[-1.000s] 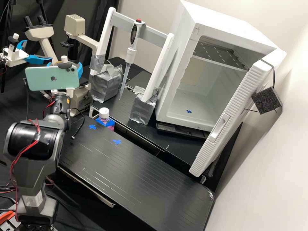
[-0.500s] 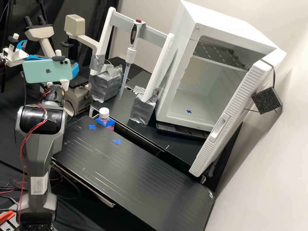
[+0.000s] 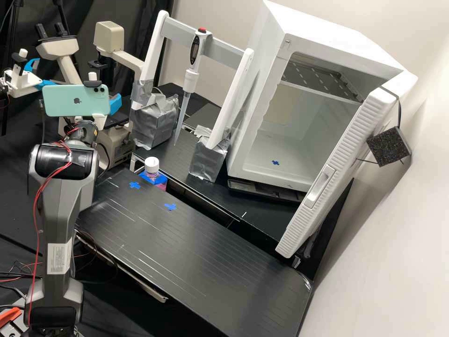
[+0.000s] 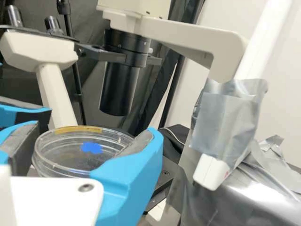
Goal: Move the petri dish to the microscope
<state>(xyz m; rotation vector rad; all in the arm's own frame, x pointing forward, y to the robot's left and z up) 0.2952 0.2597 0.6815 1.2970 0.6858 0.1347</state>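
Beyond the black bench (image 3: 196,243), the microscope (image 3: 108,36) draws nearer as our arm (image 3: 63,201) stretches forward over this last second, the petri dish (image 4: 66,162) gripped in our claw (image 4: 95,129) near the stage (image 4: 165,175), so we judge mainly alignment and lowering remain.

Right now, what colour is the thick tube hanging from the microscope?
Black; the tube shows best in the wrist view.

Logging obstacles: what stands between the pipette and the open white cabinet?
High view: a slanted white post, its foot in silver tape, stands between pipette and cabinet.
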